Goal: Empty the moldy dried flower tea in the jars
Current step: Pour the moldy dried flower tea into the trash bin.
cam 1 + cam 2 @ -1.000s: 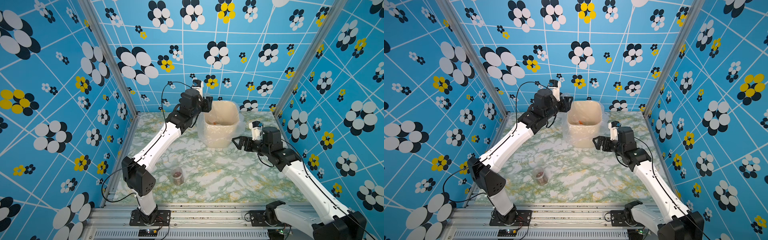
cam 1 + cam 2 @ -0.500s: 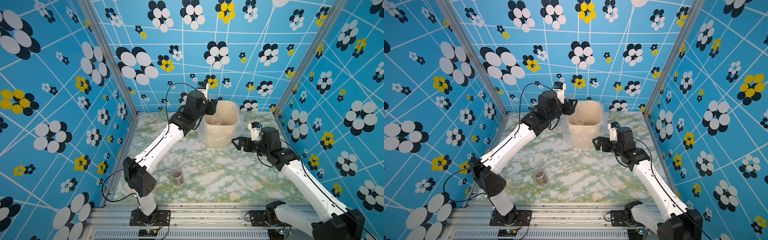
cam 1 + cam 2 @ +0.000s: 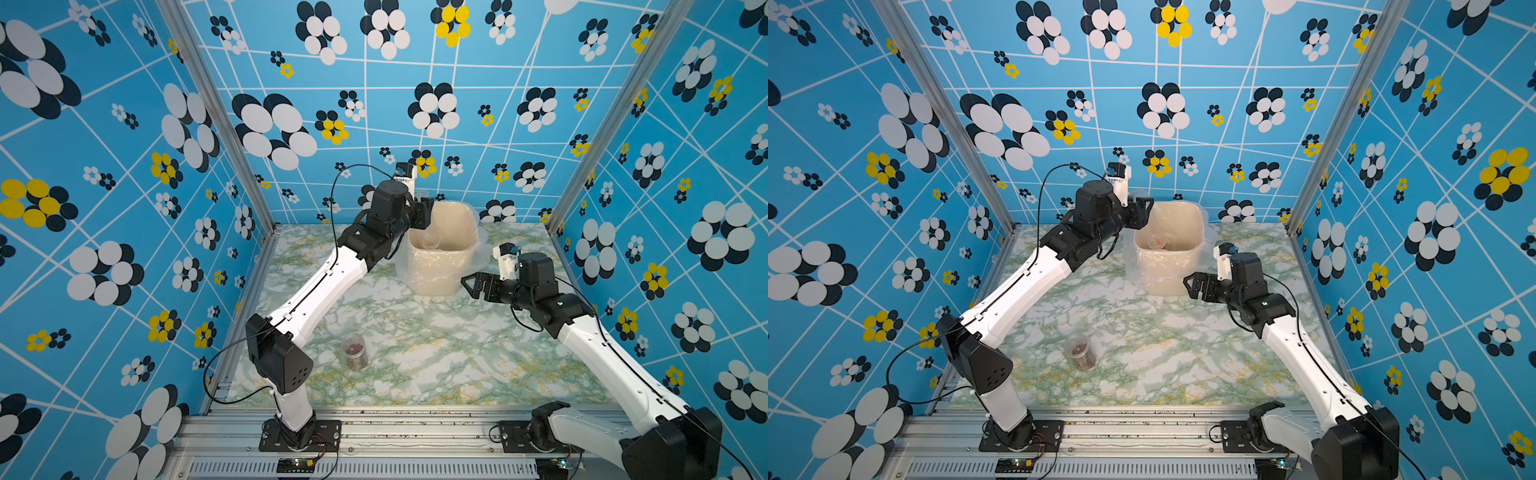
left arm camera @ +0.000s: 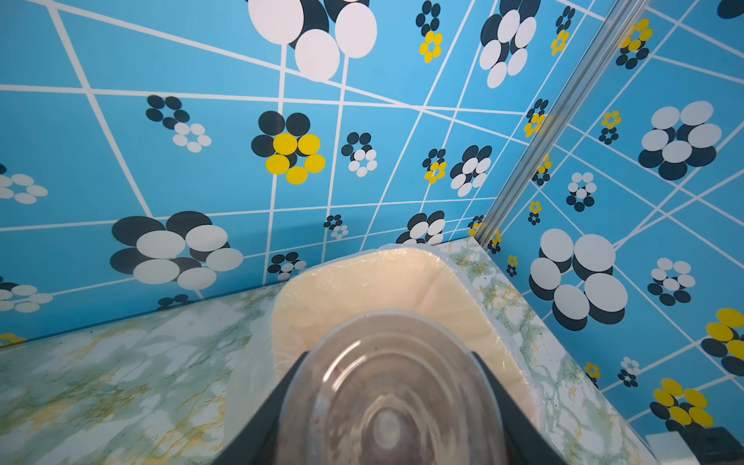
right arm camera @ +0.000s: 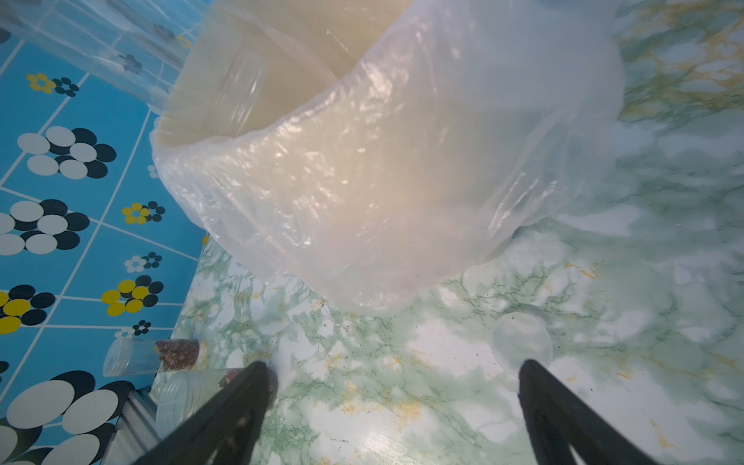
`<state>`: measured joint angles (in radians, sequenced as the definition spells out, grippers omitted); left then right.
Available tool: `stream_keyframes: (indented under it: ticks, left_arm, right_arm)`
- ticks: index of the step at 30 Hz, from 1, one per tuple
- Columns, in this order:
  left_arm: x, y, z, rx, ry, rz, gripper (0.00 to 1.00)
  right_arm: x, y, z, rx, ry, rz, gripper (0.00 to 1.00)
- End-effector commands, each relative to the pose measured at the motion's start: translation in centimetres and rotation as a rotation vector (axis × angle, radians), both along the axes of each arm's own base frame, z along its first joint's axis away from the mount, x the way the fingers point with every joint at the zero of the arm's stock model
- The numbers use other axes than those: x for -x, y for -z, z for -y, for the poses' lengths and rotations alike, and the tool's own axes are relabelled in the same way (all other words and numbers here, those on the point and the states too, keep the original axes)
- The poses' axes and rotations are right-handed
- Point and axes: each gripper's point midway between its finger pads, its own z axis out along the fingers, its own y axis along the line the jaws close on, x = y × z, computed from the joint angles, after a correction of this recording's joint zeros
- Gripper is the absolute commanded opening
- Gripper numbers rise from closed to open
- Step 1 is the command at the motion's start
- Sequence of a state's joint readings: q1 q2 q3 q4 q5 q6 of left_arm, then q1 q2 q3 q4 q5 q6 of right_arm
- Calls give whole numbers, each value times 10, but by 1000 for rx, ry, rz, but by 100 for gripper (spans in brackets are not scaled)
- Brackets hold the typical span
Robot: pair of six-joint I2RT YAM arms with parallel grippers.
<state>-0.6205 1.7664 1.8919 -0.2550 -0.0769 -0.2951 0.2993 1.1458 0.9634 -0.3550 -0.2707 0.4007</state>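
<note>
The table (image 3: pixel 436 353) carries a bin (image 3: pixel 440 270) at its back edge. The left gripper (image 3: pixel 423 210) pinches a jar (image 4: pixel 390 394), tipped over the bin's left rim. The right gripper (image 3: pixel 468 286) hangs at the bin's front with jaws spread and empty. A second jar (image 3: pixel 354 352) stands upright near the front edge, left of middle, with tea (image 3: pixel 353 348) inside. A lid (image 3: pixel 468 312) lies just beside the right gripper.

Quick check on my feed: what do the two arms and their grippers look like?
The left arm and right arm share one build: white shell links between black joint housings, with thin black cables looping alongside. A small white camera mount sits at each wrist. The left gripper and right gripper have black, angular fingers tapering to points. No lettering is legible.
</note>
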Motion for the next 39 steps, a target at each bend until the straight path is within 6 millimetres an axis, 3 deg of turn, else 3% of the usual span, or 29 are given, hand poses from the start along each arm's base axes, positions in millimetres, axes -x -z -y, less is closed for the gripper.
stream_keyframes:
  ticks: [1,5,10,14,17,21,25,30,35,39]
  left_arm:
    - [5,-11,6,34,27,43,0]
    - [4,-10,5,5,9,63,0]
    - [-10,-4,-10,227,45,-80,0]
    - [1,-7,-2,37,-7,26,0]
    - [-1,-7,-2,69,7,1,0]
    - [7,-11,5,-58,-20,76,0]
    - [-3,-4,0,89,25,-12,0]
    - [5,-6,9,-43,-2,58,0]
    - [-5,-3,1,104,32,-26,0]
    - [5,-8,12,-83,-17,84,0]
  right_arm:
    - [-1,-4,-1,-17,0,13,99]
    - [-2,-3,-1,-19,1,11,99]
    - [-1,-3,0,-18,3,11,99]
    - [-1,-3,0,-18,3,9,99]
    - [-1,-2,-1,-19,2,7,99]
    - [-2,-2,-1,-24,3,7,99]
    - [-2,-1,-1,-24,2,4,99]
    - [0,0,-1,-20,1,3,99]
    - [-1,0,-2,-25,0,0,99]
    - [0,1,-1,-19,1,1,99]
